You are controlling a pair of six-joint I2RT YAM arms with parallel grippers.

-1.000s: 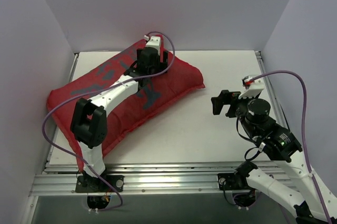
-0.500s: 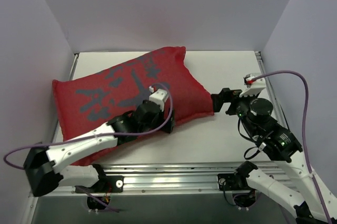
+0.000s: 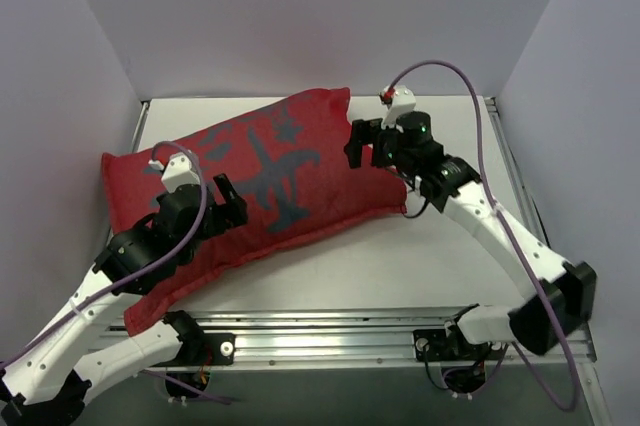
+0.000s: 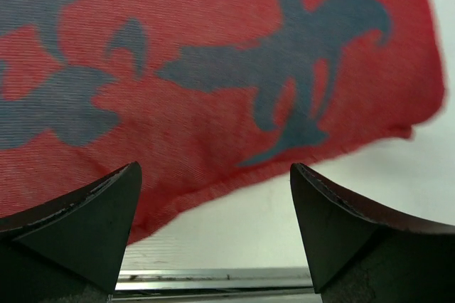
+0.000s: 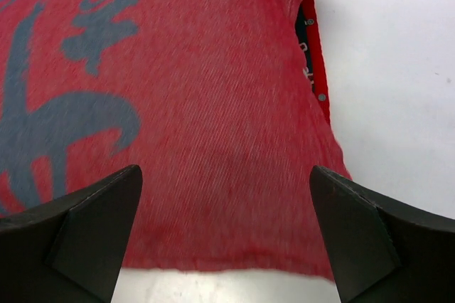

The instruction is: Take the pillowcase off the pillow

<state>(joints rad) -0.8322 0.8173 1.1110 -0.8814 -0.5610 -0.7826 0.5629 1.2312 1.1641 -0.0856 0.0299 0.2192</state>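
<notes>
The red pillowcase (image 3: 260,171) with dark grey brush marks lies slantwise across the left and middle of the table, filled out and plump. The pillow is inside it. My left gripper (image 3: 228,208) is open and empty, hovering over the case's near left part; the left wrist view shows the case's near edge (image 4: 234,111) between the fingers. My right gripper (image 3: 360,144) is open and empty above the case's right end. In the right wrist view (image 5: 225,171) the case (image 5: 213,104) fills the frame, and its open end with snap buttons (image 5: 313,54) shows a dark gap.
White tabletop (image 3: 440,246) lies to the right of and in front of the pillowcase. An aluminium rail (image 3: 330,341) runs along the near edge. Grey walls close in the left, back and right sides. Purple cables loop from both wrists.
The pillowcase has shifted. My left gripper has swung from its far side to its near left part. My right gripper has moved from the table's right side to over the case's right end.
</notes>
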